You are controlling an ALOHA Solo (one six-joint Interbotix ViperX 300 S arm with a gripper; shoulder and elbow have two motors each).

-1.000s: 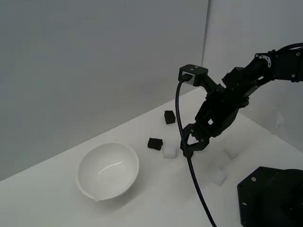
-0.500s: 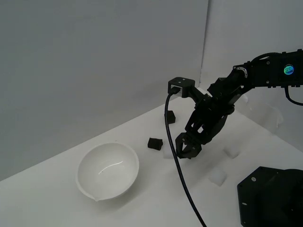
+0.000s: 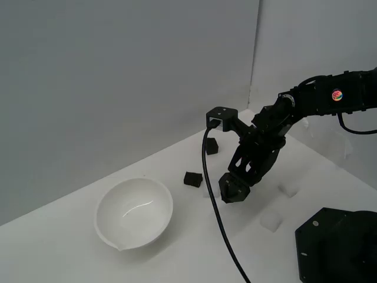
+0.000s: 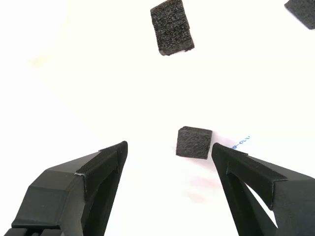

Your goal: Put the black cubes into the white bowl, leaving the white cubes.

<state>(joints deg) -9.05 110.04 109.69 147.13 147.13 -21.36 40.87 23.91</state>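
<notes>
Gripper [image 4: 167, 152] spread wide, holding nothing; nearest black cube [image 4: 194, 142] sits off-centre, just beside one finger [image 4: 246, 169]. Recommend centring before closing.

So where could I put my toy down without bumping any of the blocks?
The white table looks bare on the exterior view's left of the white bowl, and in front of it toward the black base. It is crowded to the right of the bowl, where black cubes and white cubes sit around the open gripper.
</notes>
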